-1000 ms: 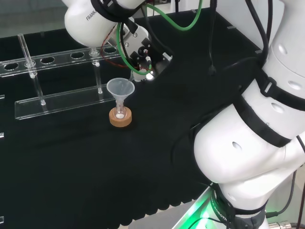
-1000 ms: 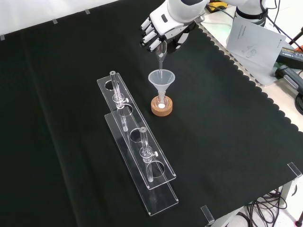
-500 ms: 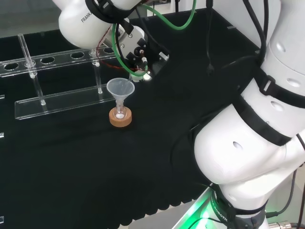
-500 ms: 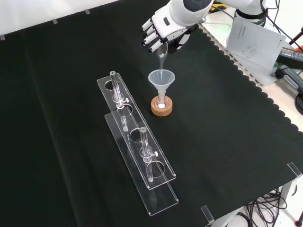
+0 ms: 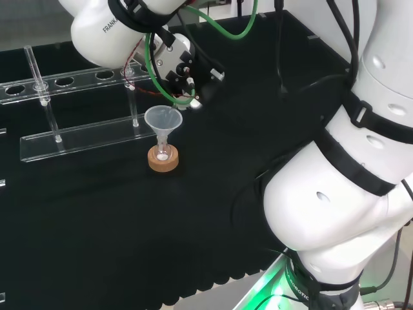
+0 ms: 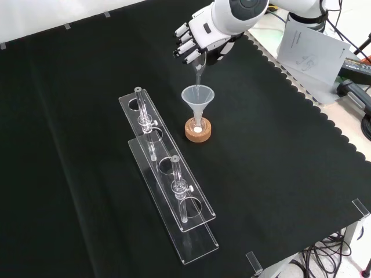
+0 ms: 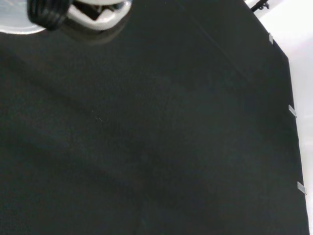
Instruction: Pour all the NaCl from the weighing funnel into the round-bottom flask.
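**Weighing funnel held tilted over the filling funnel**

Surroundings first: in the front view I see a clear rack (image 6: 165,174) running diagonally left of the flask, near but apart from it, with upright posts. Papers (image 6: 310,55) lie off the cloth at upper right. Nothing stands between the robot hand and the flask.

The round-bottom flask (image 6: 197,130) sits on a cork ring (image 6: 197,132), with a clear filling funnel (image 6: 197,96) upright in its neck. White powder shows at the flask bottom.

The robot hand (image 6: 200,36) hangs above and beyond the flask in the front view, fingers curled round the weighing funnel (image 6: 198,63). It's tilted steeply, narrow end pointing down towards the filling funnel's mouth, tip just above the rim. Can't tell if anything is left inside.

In the head view the hand (image 5: 184,71) is above and slightly right of the filling funnel.

Room: open worktop (image 6: 278,150) right and near side of the flask; the scalloped cloth edge runs down the right in the front view.
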